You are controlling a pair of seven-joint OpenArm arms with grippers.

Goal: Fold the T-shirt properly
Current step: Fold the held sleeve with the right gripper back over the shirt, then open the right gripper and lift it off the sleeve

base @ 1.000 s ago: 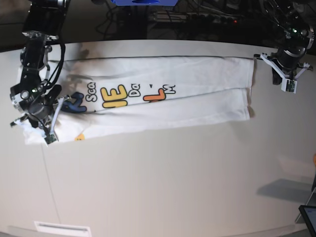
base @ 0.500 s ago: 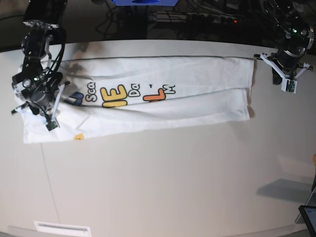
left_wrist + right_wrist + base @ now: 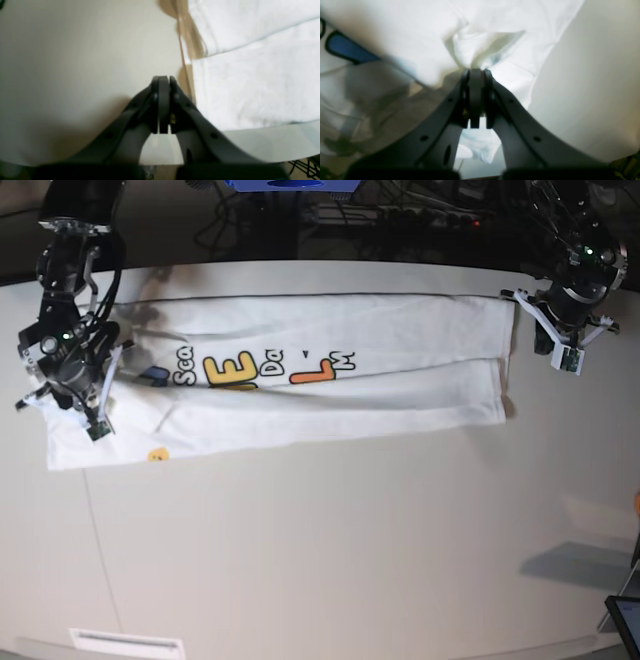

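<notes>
Table (image 3: 330, 560) near me bare; T-shirt (image 3: 330, 395) lies as a long band across its far side. I see right gripper (image 3: 476, 72) clamped on bunched shirt cloth. Left gripper (image 3: 163, 80) closed, empty, just beside the hem.

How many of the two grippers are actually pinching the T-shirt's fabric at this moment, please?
1: the right gripper is shut on a bunched fold of the T-shirt. The left gripper, shut and empty, hangs over the table beside the shirt's edge.

T-shirt (image 3: 300, 385) lies on table (image 3: 330, 560), between right gripper (image 3: 62, 402) and left gripper (image 3: 557, 345).
</notes>
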